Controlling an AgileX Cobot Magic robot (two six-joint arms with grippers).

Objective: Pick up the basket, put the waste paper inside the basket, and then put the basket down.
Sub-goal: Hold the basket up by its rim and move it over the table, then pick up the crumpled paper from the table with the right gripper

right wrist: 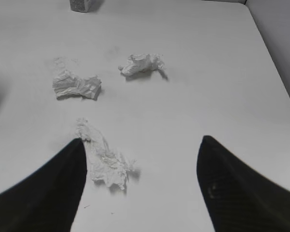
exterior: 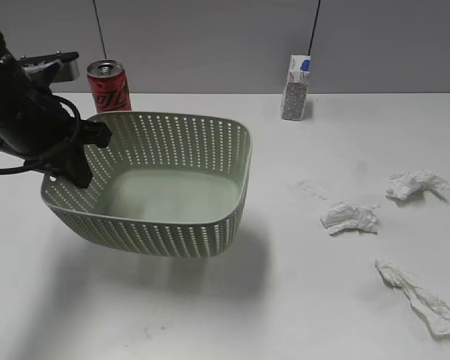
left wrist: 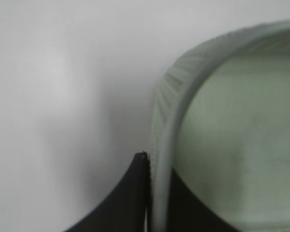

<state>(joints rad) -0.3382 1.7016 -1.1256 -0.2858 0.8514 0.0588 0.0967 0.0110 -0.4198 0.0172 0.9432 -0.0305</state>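
Nearest the exterior camera, the long stretched wad [exterior: 424, 300] of waste paper lies on the white tabletop [exterior: 285, 300] at the right front, with a second wad [exterior: 351, 218] a little farther in and a third wad [exterior: 414, 184] beyond that; all three lie loose, well apart from the basket [exterior: 161, 184]. The right hand [right wrist: 142, 181] hovers over them with its fingers spread wide and nothing between them, seemingly lined up with the farthest wad for a first pick. At mid-depth on the left, the sage-green basket hangs tilted above its shadow, lifted clear of the tabletop. The left hand [exterior: 79, 161] is clamped on its left rim, one finger [left wrist: 135, 193] outside the wall, so the open mouth faces up, ready to receive paper. Farthest back stand a red can [exterior: 109, 86] and a small carton [exterior: 296, 88].
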